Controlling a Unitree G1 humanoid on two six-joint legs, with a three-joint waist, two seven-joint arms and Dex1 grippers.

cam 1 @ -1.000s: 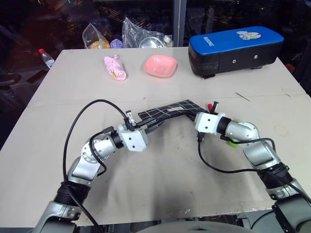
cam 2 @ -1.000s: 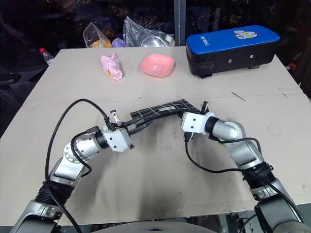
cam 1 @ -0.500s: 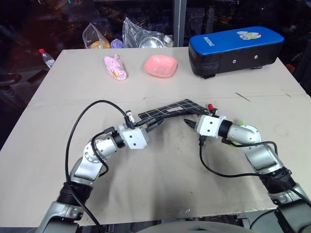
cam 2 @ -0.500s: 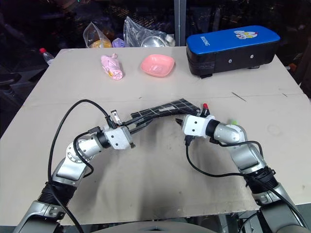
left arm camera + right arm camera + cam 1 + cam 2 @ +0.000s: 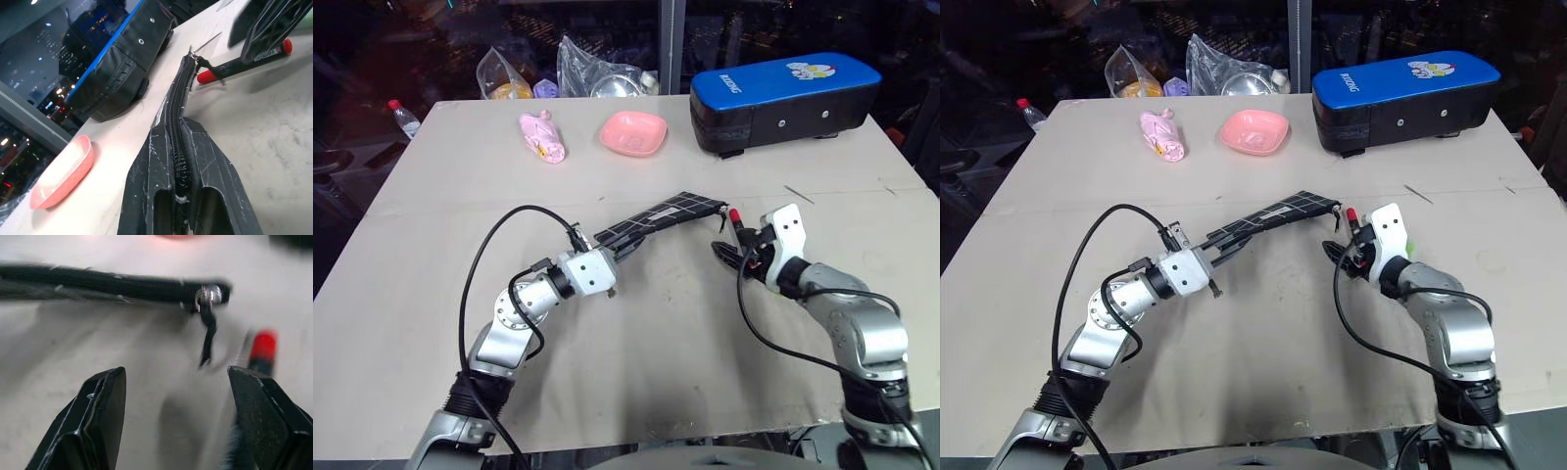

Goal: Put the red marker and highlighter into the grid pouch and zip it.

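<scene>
Left wrist view: your left gripper (image 5: 178, 196) clamps near end of flat black fabric grid pouch (image 5: 656, 217), edge raised off cardboard tabletop (image 5: 636, 372). Zipper pull (image 5: 209, 328) sits at far right end, teeth look closed. Slim red marker with black middle (image 5: 244, 58) lies outside, just right of pouch tip. Lime-green highlighter (image 5: 1408, 245) peeks behind right wrist. Your right gripper (image 5: 171, 416) spread wide, empty, facing pull. Step: reopen zipper; next, pinch pull. Second ago, right jaws were shut at pouch end; since then released, backed right.
</scene>
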